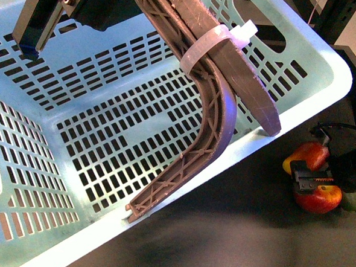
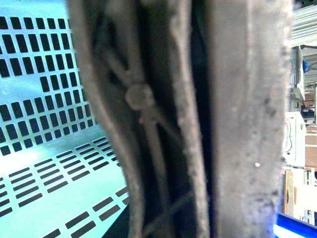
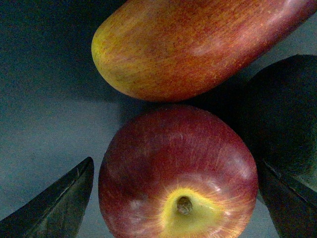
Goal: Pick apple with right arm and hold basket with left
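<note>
The pale mint-green basket (image 1: 105, 135) fills most of the front view, tilted, and its brown handles (image 1: 222, 106) are tied by a white zip tie (image 1: 217, 42). My left gripper (image 1: 107, 2) is shut on those handles at the top edge. In the left wrist view the handles (image 2: 237, 124) fill the picture and hide the fingers. The red apple (image 1: 322, 200) lies on the dark table to the right of the basket. My right gripper (image 3: 173, 198) is open around the apple (image 3: 163, 148), stem dimple facing the camera, with one dark finger (image 3: 54, 208) on each side.
A red-orange-yellow mango (image 3: 198, 44) lies just beyond the apple, nearly touching it, and also shows as the mango (image 1: 309, 155) in the front view. A dark rounded object (image 3: 287, 119) sits close beside the apple. The basket's rim (image 1: 287, 125) stands near both fruits.
</note>
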